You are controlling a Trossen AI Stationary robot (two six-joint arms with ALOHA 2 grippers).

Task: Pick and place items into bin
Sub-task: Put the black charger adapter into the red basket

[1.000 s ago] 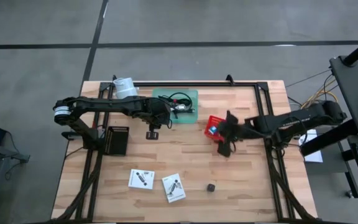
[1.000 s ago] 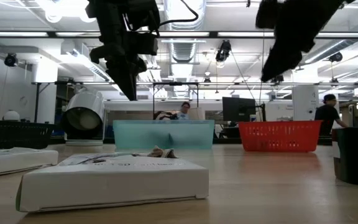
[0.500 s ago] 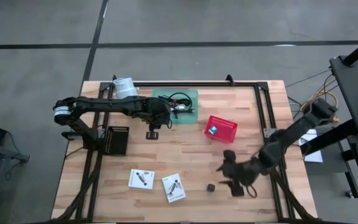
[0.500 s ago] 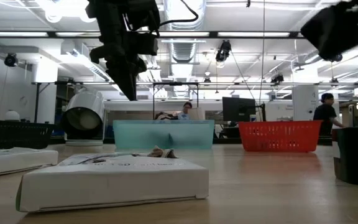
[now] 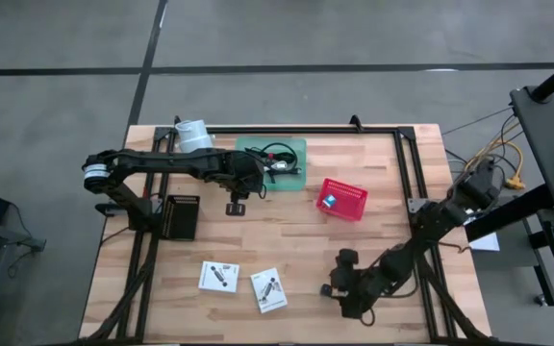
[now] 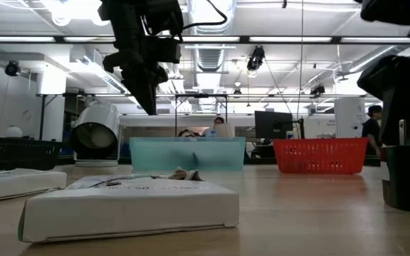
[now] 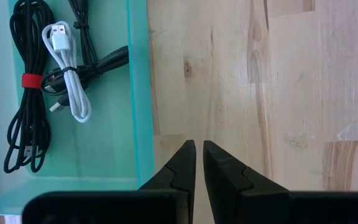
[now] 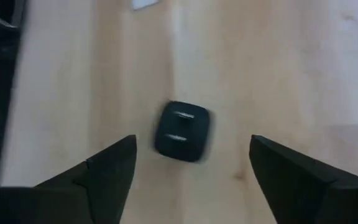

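Observation:
A small dark cube (image 8: 182,130) with two metal prongs on top lies on the wooden table near its front edge (image 5: 326,288). My right gripper (image 8: 191,146) is open just above it, one finger on each side, touching nothing (image 5: 335,286). Two white printed cards (image 5: 218,277) (image 5: 268,289) lie flat to the cube's left. My left gripper (image 7: 197,149) is shut and empty, held above the table beside the teal bin (image 5: 272,159), which holds black and white cables (image 7: 27,93). The red bin (image 5: 342,199) holds a small blue and white item.
A white roll (image 5: 192,135) stands at the back left and a black box (image 5: 179,216) at the left. A black frame borders the table (image 5: 421,192). In the low view one card (image 6: 127,203) fills the foreground. Bare wood lies between the bins and the cards.
My right gripper has swung from over the red bin toward the table's near edge and gone down, ending low over the dark cube. The cube, cards and bins have stayed where they were.

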